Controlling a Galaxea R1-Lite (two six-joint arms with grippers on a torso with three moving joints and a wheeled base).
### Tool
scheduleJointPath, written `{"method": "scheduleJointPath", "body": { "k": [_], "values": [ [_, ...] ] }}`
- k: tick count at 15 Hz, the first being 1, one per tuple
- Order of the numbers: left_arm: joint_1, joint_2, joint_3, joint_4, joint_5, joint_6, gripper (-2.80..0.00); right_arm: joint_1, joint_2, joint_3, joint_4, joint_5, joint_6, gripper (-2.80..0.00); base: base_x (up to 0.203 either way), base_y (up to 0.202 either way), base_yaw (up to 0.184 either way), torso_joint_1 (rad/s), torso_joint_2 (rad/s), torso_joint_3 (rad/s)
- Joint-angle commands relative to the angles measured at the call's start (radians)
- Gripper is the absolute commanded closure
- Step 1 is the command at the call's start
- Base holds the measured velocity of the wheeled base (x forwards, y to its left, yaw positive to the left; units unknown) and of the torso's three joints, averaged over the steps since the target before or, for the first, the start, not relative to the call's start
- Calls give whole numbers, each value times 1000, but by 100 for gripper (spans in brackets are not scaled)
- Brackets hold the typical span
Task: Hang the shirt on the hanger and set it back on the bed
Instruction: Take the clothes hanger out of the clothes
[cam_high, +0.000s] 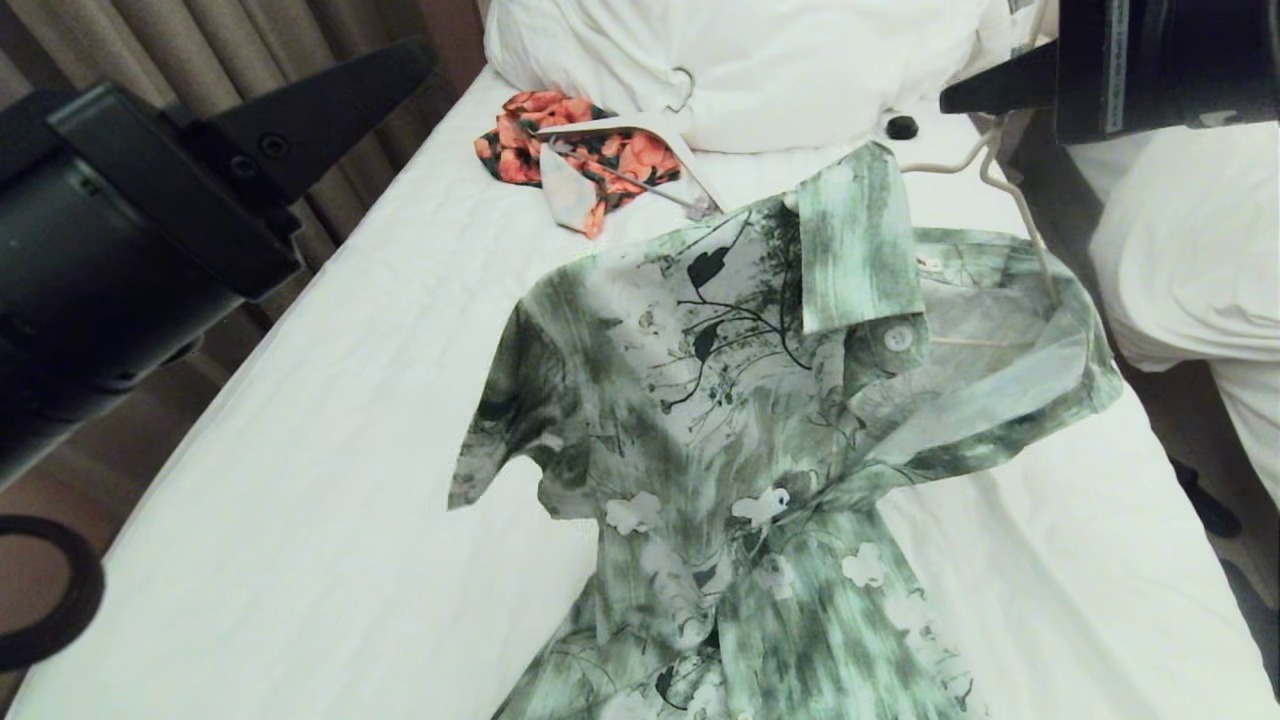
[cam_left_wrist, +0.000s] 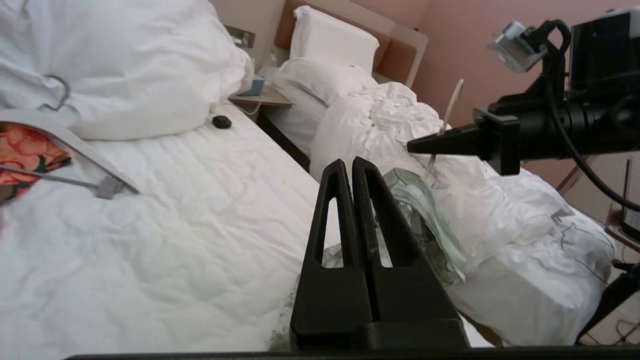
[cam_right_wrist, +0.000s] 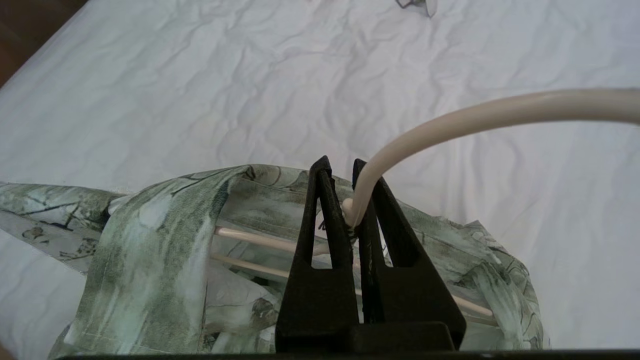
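Soft, even indoor light
We see the white bed bright without glare, faint shadows, and the near gripper bodies slightly blurred

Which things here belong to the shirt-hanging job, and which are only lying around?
Job:
shirt
hanger, gripped by right gripper
left gripper, shut, empty
bed

Lying about:
orange floral garment
white flat hanger
small black object
neighbouring bed

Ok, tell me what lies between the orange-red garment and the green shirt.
Head view: only bare white sheet of the bed separates the orange-red garment, on its white hanger, from the shirt.
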Motion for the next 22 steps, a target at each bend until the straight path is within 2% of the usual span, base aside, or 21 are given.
{"method": "scheduleJointPath", "body": {
  "k": [1,5,10,13,18,22],
  "values": [
    [6,4,-1,-3,2,1,0,0,8,-4,2,-1,-4,0,0,0,0,0,0,0],
    [6,0,-16,93,0,1,0,-11,10,-4,-34,0,-5,0,0,0,0,55,-228,-175],
    [-2,7,-29,113,6,4,0,-11,8,-2,-42,0,-21,0,0,0,0,129,-481,-351],
    [0,-2,-55,211,8,4,0,-22,4,-5,-44,-1,-53,0,0,0,0,169,-528,-354],
    [-2,2,-51,213,3,5,0,-34,2,-6,-47,0,-95,0,0,0,0,198,-564,-363],
    [-2,4,-50,213,2,5,0,-36,1,-4,-126,0,-119,0,0,0,0,219,-554,-338]
  ]
}}
